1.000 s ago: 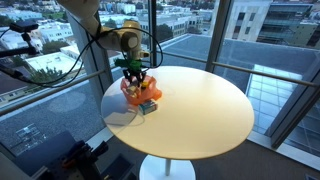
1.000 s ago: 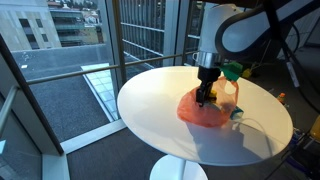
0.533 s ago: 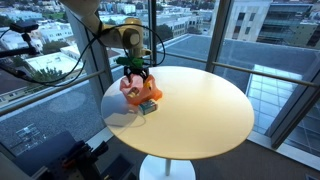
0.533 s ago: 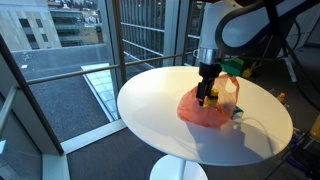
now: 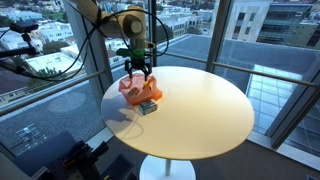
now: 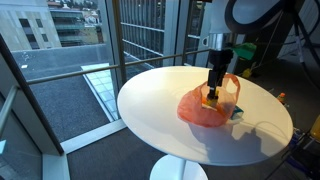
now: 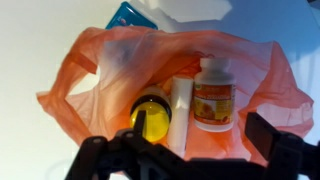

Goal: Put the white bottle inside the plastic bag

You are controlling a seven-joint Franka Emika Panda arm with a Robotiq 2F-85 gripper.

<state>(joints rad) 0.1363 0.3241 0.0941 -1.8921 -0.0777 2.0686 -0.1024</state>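
Observation:
The white bottle (image 7: 212, 95), with an orange label, lies inside the orange plastic bag (image 7: 100, 70) in the wrist view. My gripper (image 7: 195, 135) hangs open just above the bag's mouth and holds nothing. In both exterior views the gripper (image 5: 137, 68) (image 6: 214, 88) sits right over the bag (image 5: 140, 92) (image 6: 200, 110), which rests on the round white table (image 5: 200, 110) (image 6: 150, 110). The bottle is too small to pick out in the exterior views.
Beside the white bottle in the bag lie a yellow bottle (image 7: 152, 115) and a slim white tube (image 7: 180, 115). A small teal box (image 7: 128, 14) (image 5: 147, 108) (image 6: 238, 113) lies on the table against the bag. Glass walls surround the table.
The gripper has opened and risen out of the bag. The white bottle stays behind inside the bag.

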